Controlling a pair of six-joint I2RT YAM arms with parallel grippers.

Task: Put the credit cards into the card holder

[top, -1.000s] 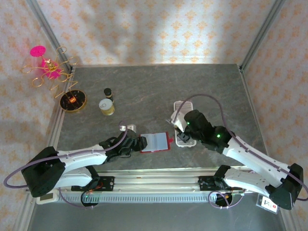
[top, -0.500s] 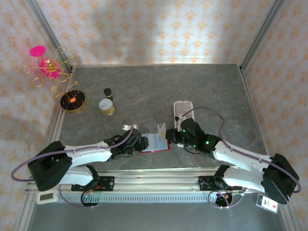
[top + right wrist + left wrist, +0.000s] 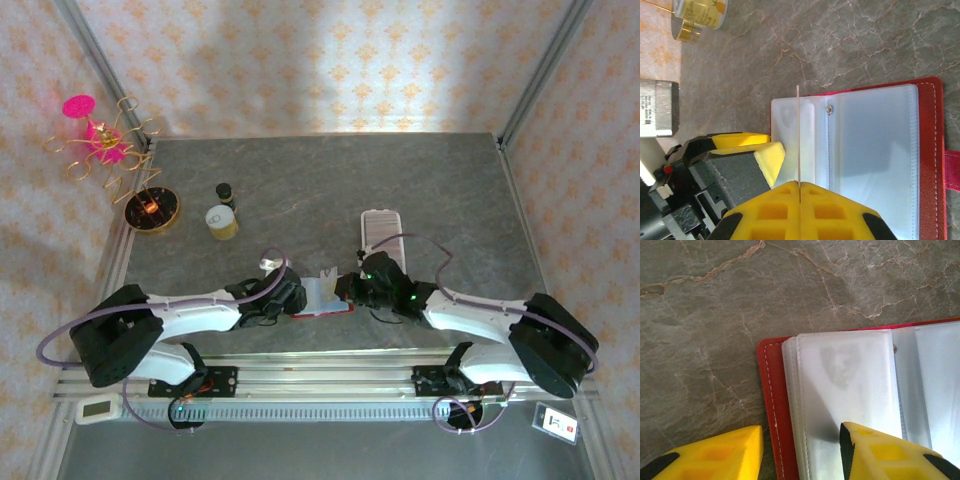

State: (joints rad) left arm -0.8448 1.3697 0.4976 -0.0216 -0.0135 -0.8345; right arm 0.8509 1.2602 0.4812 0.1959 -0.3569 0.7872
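My right fingers (image 3: 840,212) pinch a thin pale credit card (image 3: 798,130) edge-on over the open red leather-like card holder (image 3: 932,150), whose edge my half-open left fingers (image 3: 880,455) straddle (insertion step, I judge). Next I need to align it with a clear sleeve (image 3: 875,150).

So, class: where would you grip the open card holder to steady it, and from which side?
Probably the red edge of the card holder on its left side, approached from there. It lies flat and open, so only thin edges can be pinched, and there the clear sleeves stop short of the stitched border.
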